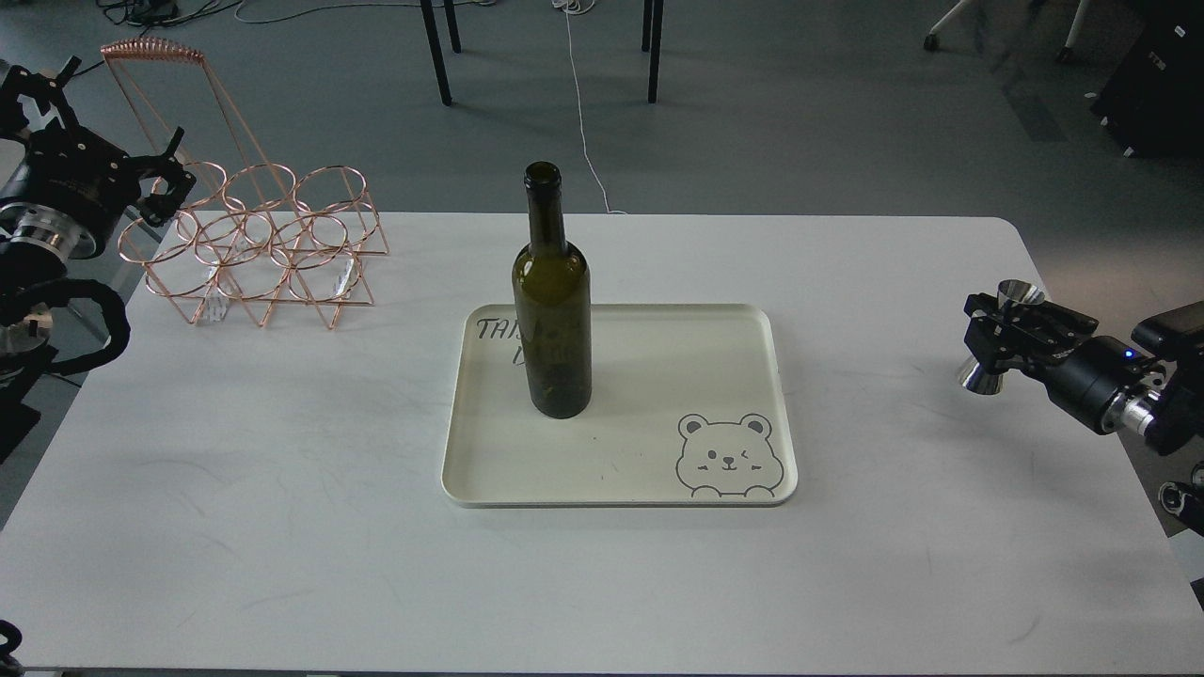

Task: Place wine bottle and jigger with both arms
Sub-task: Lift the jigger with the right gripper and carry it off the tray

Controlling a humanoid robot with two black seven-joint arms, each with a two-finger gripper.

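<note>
1 white table (282, 527) is set on grey flooring. On its cream tray (658, 470) the wine bottle (552, 320), dark olive and unlabelled, is stood upright. The steel jigger (999, 338) is clasped by the right gripper (988, 324); the left gripper's (165, 179) jaws are open.

One tall dark olive-green glass wine bottle (552, 301). One small shiny steel hourglass-shaped jigger (1001, 338). One cream rectangular tray (621, 470) bearing one printed grey bear face (725, 457). One copper-coloured wire bottle rack (254, 240) with six visible rings. One white rounded-corner worktop (282, 527). Two black jointed robot arms, each ending in one gripper: left gripper (167, 183), right gripper (1002, 324).
</note>
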